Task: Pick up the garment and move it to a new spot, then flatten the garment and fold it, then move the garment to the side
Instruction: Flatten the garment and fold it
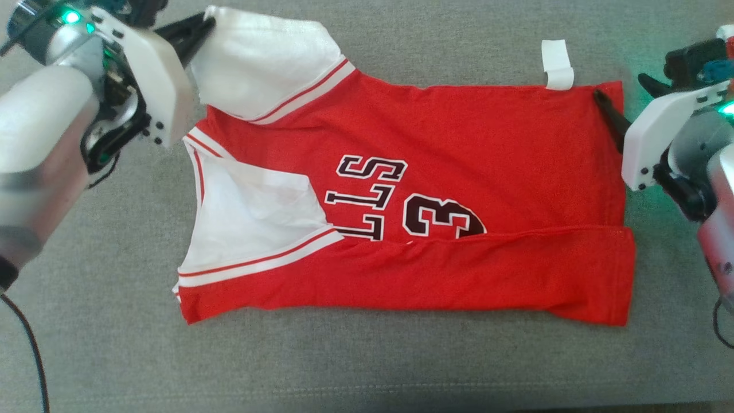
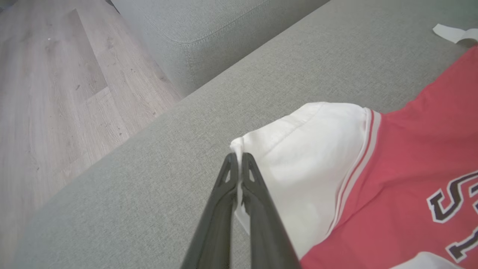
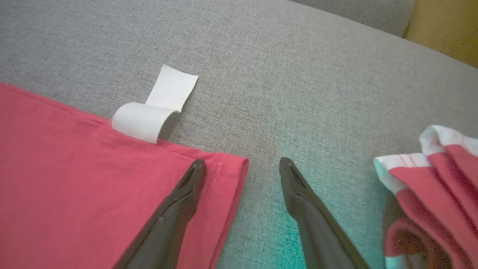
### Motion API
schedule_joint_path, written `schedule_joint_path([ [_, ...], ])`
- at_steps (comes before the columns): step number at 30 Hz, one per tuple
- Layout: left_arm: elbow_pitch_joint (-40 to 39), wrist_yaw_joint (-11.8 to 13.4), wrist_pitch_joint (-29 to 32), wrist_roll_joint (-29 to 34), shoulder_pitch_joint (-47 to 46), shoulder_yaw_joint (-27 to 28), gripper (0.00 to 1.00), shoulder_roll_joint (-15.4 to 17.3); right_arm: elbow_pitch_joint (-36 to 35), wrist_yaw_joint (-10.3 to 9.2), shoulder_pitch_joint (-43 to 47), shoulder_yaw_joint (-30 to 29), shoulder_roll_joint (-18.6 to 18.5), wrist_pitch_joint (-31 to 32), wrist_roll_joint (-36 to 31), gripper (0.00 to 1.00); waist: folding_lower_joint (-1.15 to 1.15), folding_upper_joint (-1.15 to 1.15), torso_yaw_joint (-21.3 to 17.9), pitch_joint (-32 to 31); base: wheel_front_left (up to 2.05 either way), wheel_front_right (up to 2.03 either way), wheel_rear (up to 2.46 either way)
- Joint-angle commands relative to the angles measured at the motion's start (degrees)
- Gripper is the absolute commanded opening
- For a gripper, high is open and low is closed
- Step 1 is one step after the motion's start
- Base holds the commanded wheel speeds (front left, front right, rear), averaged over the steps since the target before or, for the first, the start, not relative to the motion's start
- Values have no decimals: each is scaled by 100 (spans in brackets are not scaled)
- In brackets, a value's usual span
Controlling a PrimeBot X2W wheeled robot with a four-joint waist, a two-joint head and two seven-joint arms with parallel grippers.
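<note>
Two end effectors: one at each far corner of the jersey (image 1: 459, 143), which lies spread on the sofa seat (image 1: 367, 355).
Grip, left end effector (image 2: 237, 158): closed tight on the corner of the white sleeve, with cloth pinched between its two dark fingers; the sleeve looks raised a little off the seat.
Grip, right end effector (image 3: 242, 162): wide open and holding nothing. One finger (image 3: 179, 201) lies over the red hem corner (image 3: 227, 175); the other finger (image 3: 306, 201) is over bare sofa just beside the edge, so the corner's edge sits between them.
Key relation: the jersey's long axis runs straight from the left end effector to the right end effector, shoulders at the former and hem at the latter.
Nearer arm: each is at its own corner, and only the hem corner is not yet gripped.
Near edge: already folded over, covering the lower part of the number.
Judged next need: the open fingers must close on the hem corner, so both far corners can come over together.
Just ahead of the right end effector: a white tag (image 3: 157, 112) curls out from the far edge.
Off to its other side: a second cloth (image 3: 429, 179), red and white, bunched, apart from the jersey.
Beyond the left end effector: the sofa back (image 2: 209, 30), then the wooden floor (image 2: 56, 93).
Containers: none; the jersey is on the seat, inside nothing.
</note>
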Motion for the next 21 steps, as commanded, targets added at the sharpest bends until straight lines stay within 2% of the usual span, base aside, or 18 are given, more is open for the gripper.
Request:
schedule_joint_path([
  [1, -88, 9, -23, 45, -228, 217, 0, 170, -124, -5, -150, 83, -133, 6, 103, 100, 0, 0, 8, 28, 0, 0, 0],
  [10, -190, 9, -15, 90, -165, 209, 0, 159, 145, -5, -395, 540, -198, -95, 386, 100, 0, 0, -56, 101, 0, 0, 0],
  [11, -189, 9, -13, 95, -168, 208, 0, 161, 157, -5, -400, 650, -200, -58, 433, 84, 0, 0, -60, 95, 0, 0, 0],
  [12, -183, 9, -12, 100, -167, 208, 0, 165, 160, -5, -405, 742, -206, -30, 484, 25, 0, 0, -66, 83, 0, 0, 0],
  [13, -173, 9, -11, 103, -161, 207, 0, 172, 157, -5, -410, 826, -215, -5, 546, 0, 0, 0, -75, 67, 0, 0, 0],
  [21, 120, 19, -142, 179, -165, 222, 0, 211, 251, -5, -606, 1102, -466, -139, 778, 0, 0, 0, -116, -55, 0, 0, 0],
])
